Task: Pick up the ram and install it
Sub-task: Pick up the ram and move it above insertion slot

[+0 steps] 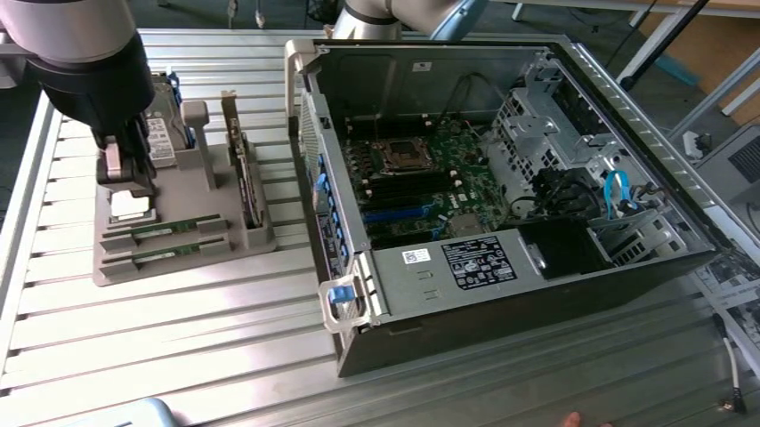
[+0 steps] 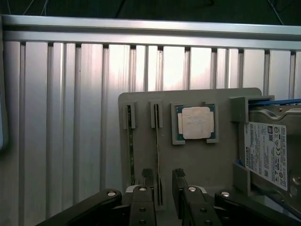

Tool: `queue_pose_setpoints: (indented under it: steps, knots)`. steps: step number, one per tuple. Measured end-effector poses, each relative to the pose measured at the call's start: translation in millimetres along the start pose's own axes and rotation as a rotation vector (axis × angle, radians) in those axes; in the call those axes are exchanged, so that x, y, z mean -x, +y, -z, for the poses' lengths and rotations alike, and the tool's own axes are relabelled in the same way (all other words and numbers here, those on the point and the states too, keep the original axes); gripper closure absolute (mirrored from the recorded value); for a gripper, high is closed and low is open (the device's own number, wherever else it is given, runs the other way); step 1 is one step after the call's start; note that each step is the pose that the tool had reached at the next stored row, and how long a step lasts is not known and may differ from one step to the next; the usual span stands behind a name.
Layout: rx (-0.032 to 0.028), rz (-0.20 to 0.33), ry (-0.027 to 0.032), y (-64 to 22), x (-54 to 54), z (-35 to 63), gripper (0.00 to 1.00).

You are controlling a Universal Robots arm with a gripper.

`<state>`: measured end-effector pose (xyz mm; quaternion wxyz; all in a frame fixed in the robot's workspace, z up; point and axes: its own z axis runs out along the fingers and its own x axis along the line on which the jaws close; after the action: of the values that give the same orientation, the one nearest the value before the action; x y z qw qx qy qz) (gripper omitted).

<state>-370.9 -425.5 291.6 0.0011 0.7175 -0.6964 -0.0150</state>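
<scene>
**Open jaws over the ram stick in its tray**

The work surface is a table (image 1: 178,356) of ribbed, bare metal slats that catch the light in long bright bands. Past its edge, on the exterior view's right, stand metal frame legs, and loose cables (image 1: 731,356) trail nearby.

A grey tray (image 2: 207,165) lies flat on the slats. On the exterior view's right, close beside the tray, sits an open computer case (image 1: 392,80) with its green board facing up. A blue latch (image 1: 341,298) sits at the case's near corner.

The tray holds two thin green sticks in parallel slots. The ram stick (image 2: 157,141) is the one next to the square silver processor (image 2: 195,123); the second stick (image 2: 130,150) lies just beyond it, farther from the processor. A hard drive (image 2: 268,155) stands at the tray's far side, with an expansion card (image 1: 244,187) upright beside it.

The gripper (image 2: 162,176) hangs over the tray with its jaws partly open and nothing in them. One end of the ram stick runs between the two fingers (image 2: 146,181), and the stick sits in its slot.

The drive's white label reads TOSHIBA. The case carries a white sticker and a black sticker (image 1: 481,262) whose print is too small to read.
</scene>
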Motion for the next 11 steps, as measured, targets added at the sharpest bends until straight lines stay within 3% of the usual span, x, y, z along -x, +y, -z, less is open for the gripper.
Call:
queue_pose_setpoints:
  steps: [11]
  knots:
    - [0.0000, 0.000, 0.0000, -0.3, -0.3, -12.5, 0.70]
